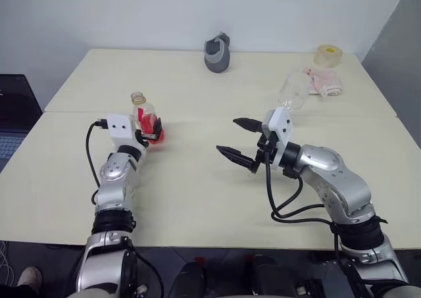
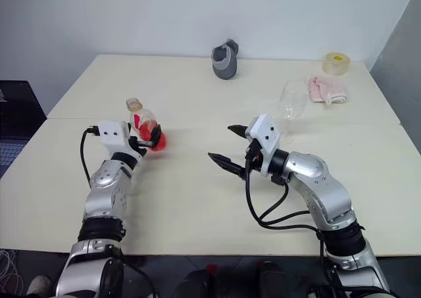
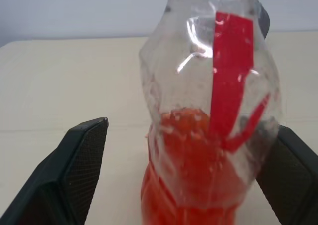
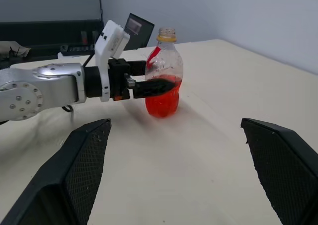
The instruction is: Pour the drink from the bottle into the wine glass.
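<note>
Two grippers over the table (image 1: 197,199): left gripper (image 1: 150,129) spread around the upright bottle (image 1: 146,118) of red drink (image 4: 162,100); right gripper (image 1: 238,140) spread, empty; wine glass (image 1: 293,91) stands behind it.

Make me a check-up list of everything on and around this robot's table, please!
Surface: cream table with a seam across it.
Job's things: bottle upright, uncapped, drink filling its lower part; wine glass far right, no red in it, pose unclear.
Clutter: grey jug, tape roll, pink cloth.
Grippers: left gripper open around the bottle; right gripper open, empty.
Cables: black cables loop off both wrists.
Surroundings: white wall; laptop at left.
</note>
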Motion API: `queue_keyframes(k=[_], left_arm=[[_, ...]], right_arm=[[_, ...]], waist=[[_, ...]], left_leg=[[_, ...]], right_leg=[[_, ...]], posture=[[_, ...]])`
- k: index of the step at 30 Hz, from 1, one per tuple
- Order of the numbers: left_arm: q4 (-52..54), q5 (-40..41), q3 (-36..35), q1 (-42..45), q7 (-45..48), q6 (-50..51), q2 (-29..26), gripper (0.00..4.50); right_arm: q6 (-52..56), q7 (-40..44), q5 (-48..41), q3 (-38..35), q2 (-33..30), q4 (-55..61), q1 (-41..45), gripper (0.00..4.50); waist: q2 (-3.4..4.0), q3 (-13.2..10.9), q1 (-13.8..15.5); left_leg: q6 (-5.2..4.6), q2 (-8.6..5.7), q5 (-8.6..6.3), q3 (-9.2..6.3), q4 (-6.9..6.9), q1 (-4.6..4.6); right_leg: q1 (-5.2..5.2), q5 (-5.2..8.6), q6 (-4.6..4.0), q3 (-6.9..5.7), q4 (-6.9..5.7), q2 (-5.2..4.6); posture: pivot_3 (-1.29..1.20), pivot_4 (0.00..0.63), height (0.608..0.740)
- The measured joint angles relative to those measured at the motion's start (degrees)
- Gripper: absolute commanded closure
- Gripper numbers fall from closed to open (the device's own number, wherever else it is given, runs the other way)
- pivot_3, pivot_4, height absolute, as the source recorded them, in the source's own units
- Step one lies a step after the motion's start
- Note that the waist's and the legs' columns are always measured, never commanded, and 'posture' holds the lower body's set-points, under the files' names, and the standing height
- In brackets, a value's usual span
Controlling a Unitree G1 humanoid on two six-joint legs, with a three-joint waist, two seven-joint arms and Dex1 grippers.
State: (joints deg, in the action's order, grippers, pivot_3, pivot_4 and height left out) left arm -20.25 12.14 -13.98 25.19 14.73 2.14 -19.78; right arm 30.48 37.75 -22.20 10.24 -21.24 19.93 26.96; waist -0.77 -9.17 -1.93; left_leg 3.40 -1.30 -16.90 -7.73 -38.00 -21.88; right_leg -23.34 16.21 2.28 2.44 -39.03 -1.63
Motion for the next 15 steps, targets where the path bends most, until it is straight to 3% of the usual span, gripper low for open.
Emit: queue_keyframes(k=[8, 15], left_arm=[[18.3, 3.6, 0.0, -9.7, -0.3, 11.7, 0.0, 0.02], [39.6, 10.8, 1.4, -23.7, 6.6, 26.4, -5.4, 0.02]], right_arm=[[-0.1, -0.6, 0.3, 0.1, 0.5, 0.8, -1.9, 0.00], [0.2, -4.7, 2.3, -0.9, -0.6, 2.5, -7.2, 0.00]], waist=[[0.00, 0.0, 0.1], [0.00, 0.0, 0.1]], left_leg=[[-0.01, 0.02, -0.01, 0.02, 0.00, 0.00], [-0.11, 0.07, -0.06, 0.02, 0.04, 0.05]], right_leg=[[0.02, 0.00, 0.00, 0.01, 0.00, -0.09], [0.07, 0.00, 0.00, 0.02, -0.02, -0.06]], posture=[[0.00, 0.150, 0.740], [0.00, 0.150, 0.740]])
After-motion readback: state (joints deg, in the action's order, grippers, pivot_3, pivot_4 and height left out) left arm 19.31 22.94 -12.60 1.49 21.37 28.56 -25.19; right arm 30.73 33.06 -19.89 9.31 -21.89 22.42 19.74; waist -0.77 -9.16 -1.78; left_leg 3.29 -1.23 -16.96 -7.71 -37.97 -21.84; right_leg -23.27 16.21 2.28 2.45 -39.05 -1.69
